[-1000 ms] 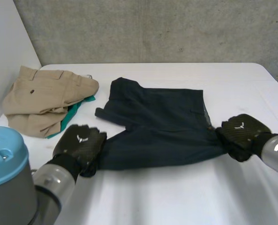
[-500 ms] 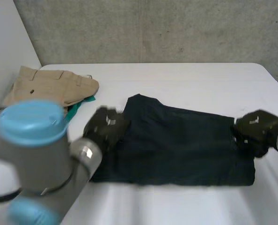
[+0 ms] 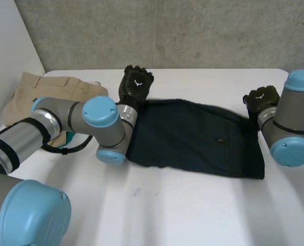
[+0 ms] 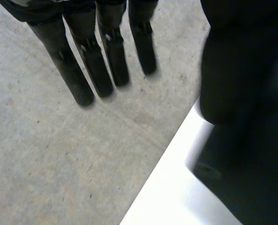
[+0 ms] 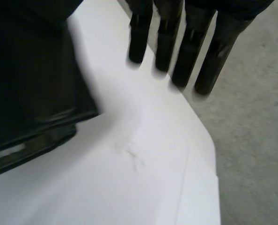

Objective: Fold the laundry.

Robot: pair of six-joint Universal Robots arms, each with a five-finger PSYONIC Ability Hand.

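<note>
The dark navy fabric shorts (image 3: pixel 193 136) are laid folded on the white table (image 3: pixel 193 210), left robot hand (image 3: pixel 135 82) and right robot hand (image 3: pixel 261 98) held half-open, empty, at far corners. Lifting straight off is advised.

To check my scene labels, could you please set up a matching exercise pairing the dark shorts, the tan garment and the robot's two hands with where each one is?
Things:
1. dark shorts
2. tan garment
3. left hand
4. right hand

Places:
A. at the shorts' far right corner
B. heaped at the far left corner of the table
C. lying flat between the two hands
D. at the shorts' far left corner

Pairs: 1-C, 2-B, 3-D, 4-A
</note>
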